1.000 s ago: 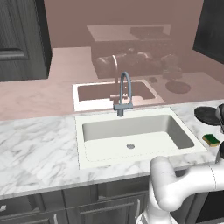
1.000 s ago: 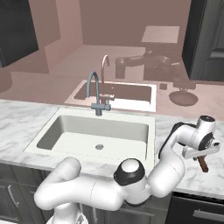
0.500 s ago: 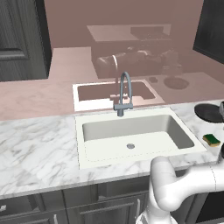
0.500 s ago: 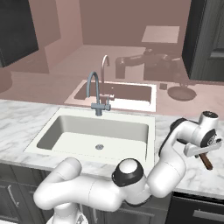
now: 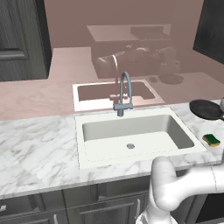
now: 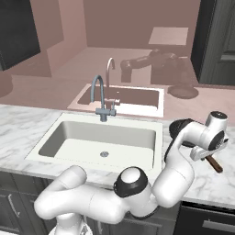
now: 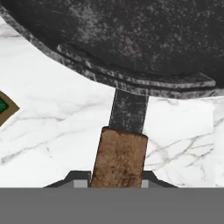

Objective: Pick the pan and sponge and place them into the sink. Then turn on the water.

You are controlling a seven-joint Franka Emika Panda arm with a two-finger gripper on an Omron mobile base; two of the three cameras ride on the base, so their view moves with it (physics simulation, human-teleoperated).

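Note:
The black pan (image 7: 131, 39) spans the top of the hand view, and its brown handle (image 7: 119, 157) runs down between my fingertips. My gripper (image 7: 116, 183) is shut on that handle. In the left base view the pan (image 5: 205, 109) is held just above the marble counter right of the sink (image 5: 87, 131), with the yellow and green sponge (image 5: 211, 140) in front of it. A corner of the sponge (image 7: 5, 107) shows at the left edge of the hand view. From the right base view, the gripper (image 6: 207, 153) sits over the handle (image 6: 214, 164). No water runs from the grey faucet (image 5: 124, 94).
The marble counter (image 5: 39, 148) runs left of the sink. A pink glossy wall behind the faucet mirrors the basin and the arm. Dark cabinets stand at the upper left (image 5: 22, 39) and upper right. The counter's front edge is just below the sponge.
The pan has shifted slightly up and to the left in the left base view, with the hand on its handle. The sponge has not moved.

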